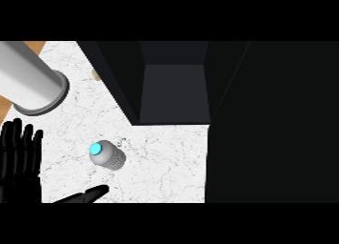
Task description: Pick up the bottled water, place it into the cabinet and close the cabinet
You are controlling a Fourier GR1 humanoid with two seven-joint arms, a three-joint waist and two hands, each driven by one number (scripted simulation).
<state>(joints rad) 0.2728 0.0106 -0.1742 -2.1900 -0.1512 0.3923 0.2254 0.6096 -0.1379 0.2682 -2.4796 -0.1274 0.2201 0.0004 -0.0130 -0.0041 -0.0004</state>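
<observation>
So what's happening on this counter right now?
A robot is meant to put a water bottle into the dark cabinet, which stands open. The bottle stands on the white counter, seen from above with its blue cap up, and nothing is holding it. The left hand is open at the left edge. One black finger shows just below the bottle. A big grey cylinder fills the upper left.

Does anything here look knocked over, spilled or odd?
Nothing stands out. The bottled water stands upright on the marble counter, seen from above, with no spill near it. The dark cabinet is open. The left robot hand rests open at the left edge.
</observation>
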